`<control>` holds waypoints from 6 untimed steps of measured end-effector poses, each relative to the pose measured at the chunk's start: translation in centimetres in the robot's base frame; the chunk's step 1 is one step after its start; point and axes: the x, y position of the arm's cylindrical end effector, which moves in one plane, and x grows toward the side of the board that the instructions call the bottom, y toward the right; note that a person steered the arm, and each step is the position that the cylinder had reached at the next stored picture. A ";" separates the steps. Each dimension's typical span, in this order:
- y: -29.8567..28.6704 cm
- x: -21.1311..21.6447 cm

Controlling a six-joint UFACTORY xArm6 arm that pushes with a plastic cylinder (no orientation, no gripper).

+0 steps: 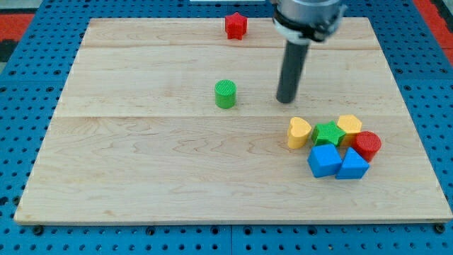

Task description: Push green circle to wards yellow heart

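The green circle (225, 93) stands alone near the middle of the wooden board (141, 163). The yellow heart (299, 132) lies to its lower right, at the left end of a cluster of blocks. My tip (286, 100) rests on the board to the right of the green circle, well apart from it, and above the yellow heart.
The cluster beside the heart holds a green star (328, 133), a yellow block (349, 127), a red circle (367, 145), a blue cube-like block (325, 161) and a blue triangle-like block (352, 165). A red star-like block (236, 25) sits at the board's top edge.
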 end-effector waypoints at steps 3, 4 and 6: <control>-13.9 0.6; -18.1 2.2; -12.4 6.1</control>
